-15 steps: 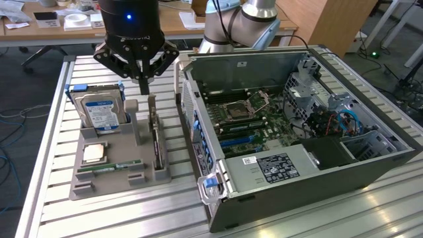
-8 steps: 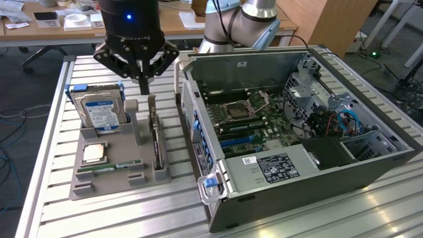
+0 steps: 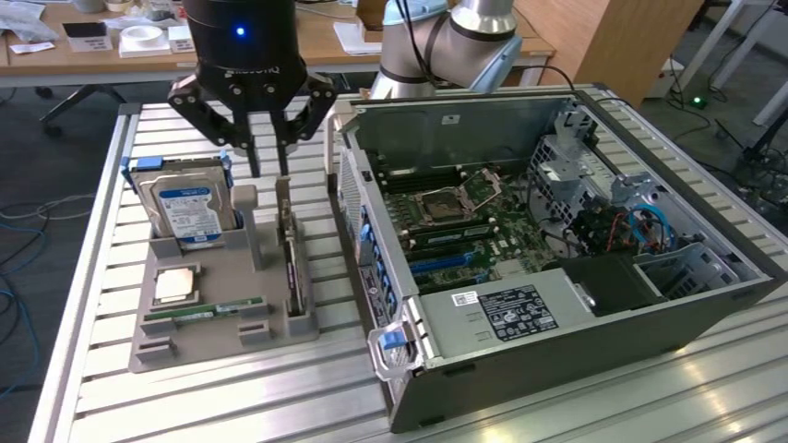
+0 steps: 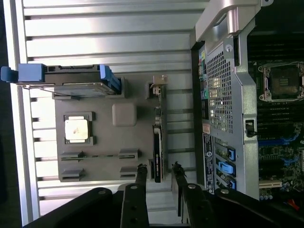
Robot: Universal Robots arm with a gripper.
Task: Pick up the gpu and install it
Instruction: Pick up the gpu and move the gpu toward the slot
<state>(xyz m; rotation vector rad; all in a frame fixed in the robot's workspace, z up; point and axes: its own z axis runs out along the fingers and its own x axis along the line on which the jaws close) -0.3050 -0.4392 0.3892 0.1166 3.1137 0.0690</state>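
We saw the gripper (image 3: 268,173) (image 4: 158,166) hanging released, its 2 fingers parted and grasping nothing, above the gpu (image 3: 293,263) (image 4: 157,142), with 1 finger to each side of the card's line. The gpu stood on edge in the grey holder tray (image 3: 203,346) (image 4: 124,137), on the side nearest the open computer case (image 3: 555,314). In the same tray, a hard drive (image 3: 185,208) stood upright, and a CPU (image 3: 173,284) lay flat, and a RAM stick (image 3: 203,314) stood on its long edge.
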